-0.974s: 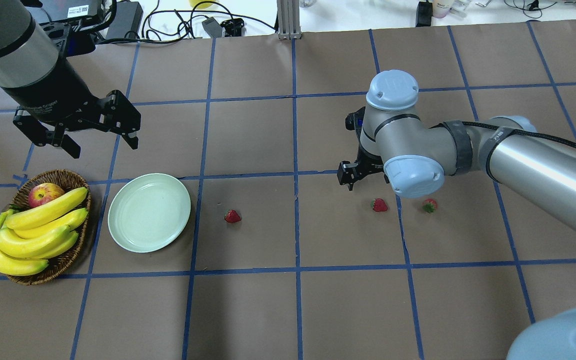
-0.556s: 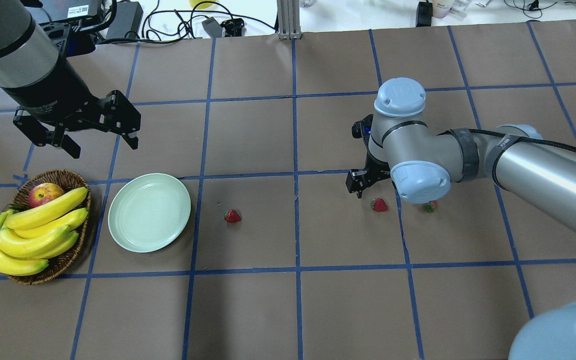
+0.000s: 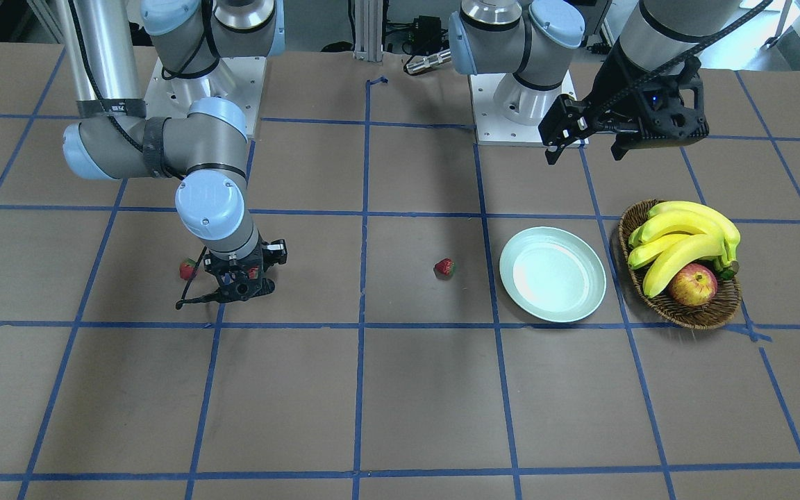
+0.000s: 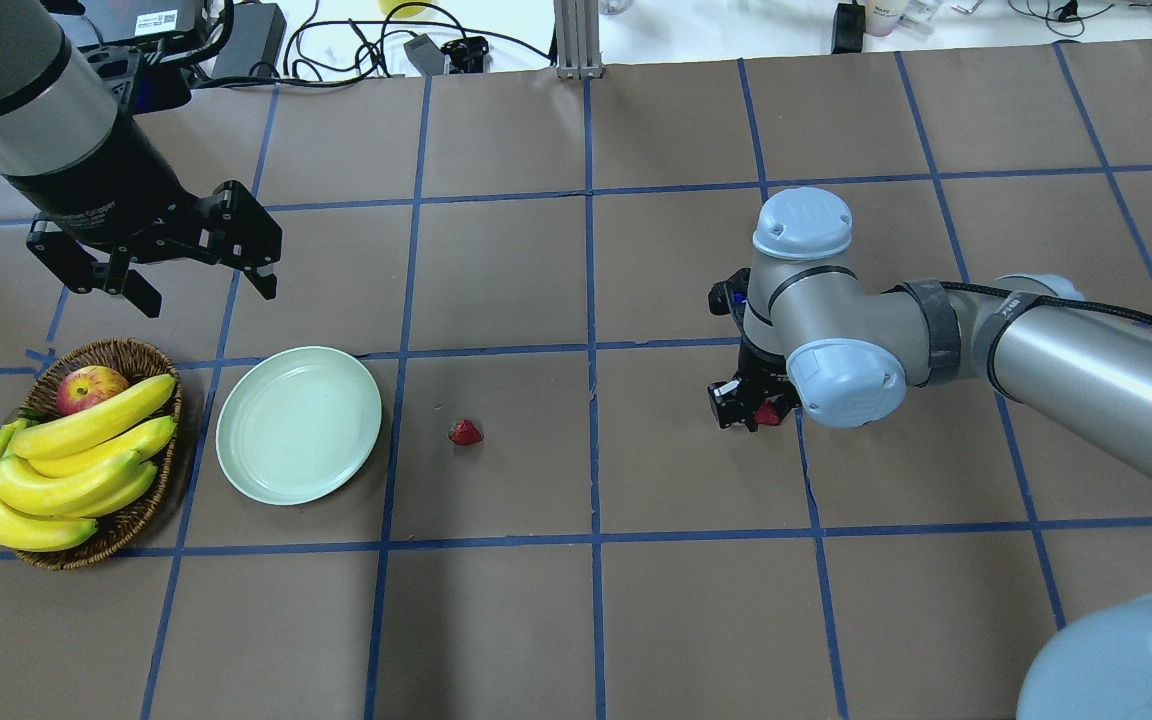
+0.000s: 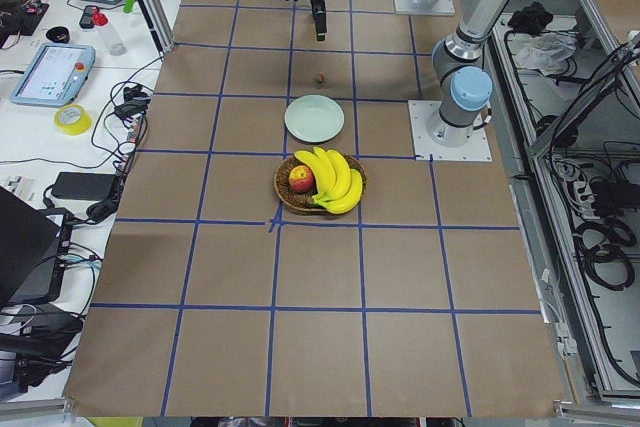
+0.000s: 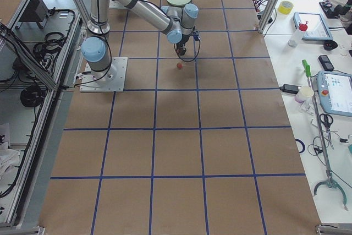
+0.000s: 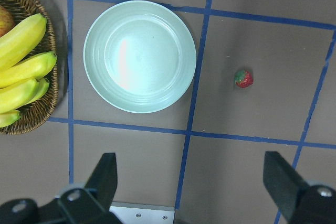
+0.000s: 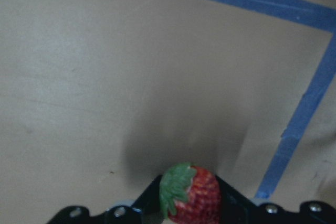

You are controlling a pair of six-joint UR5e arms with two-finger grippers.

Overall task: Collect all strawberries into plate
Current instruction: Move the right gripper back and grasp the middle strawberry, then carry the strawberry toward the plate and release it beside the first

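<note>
My right gripper (image 4: 751, 414) is down at the table and shut on one strawberry (image 8: 190, 195), whose red body and green cap sit between the black fingers (image 8: 227, 196). A second strawberry (image 4: 465, 432) lies alone on the brown paper, right of the plate (image 4: 298, 425). A third strawberry (image 3: 187, 269) lies just beside the right wrist; the arm hides it in the overhead view. The pale mint plate (image 7: 139, 56) has nothing in it. My left gripper (image 4: 206, 295) hangs open above the table, behind the plate and basket, holding nothing.
A brown wicker basket (image 4: 126, 355) with bananas (image 4: 66, 460) and an apple (image 4: 89, 388) stands left of the plate. Blue tape lines grid the table. Cables and boxes lie along the far edge (image 4: 356, 45).
My right gripper has moved toward the near side and down onto the middle strawberry, now between its fingers. The right arm now covers the third strawberry in the overhead view. The left arm is still.
</note>
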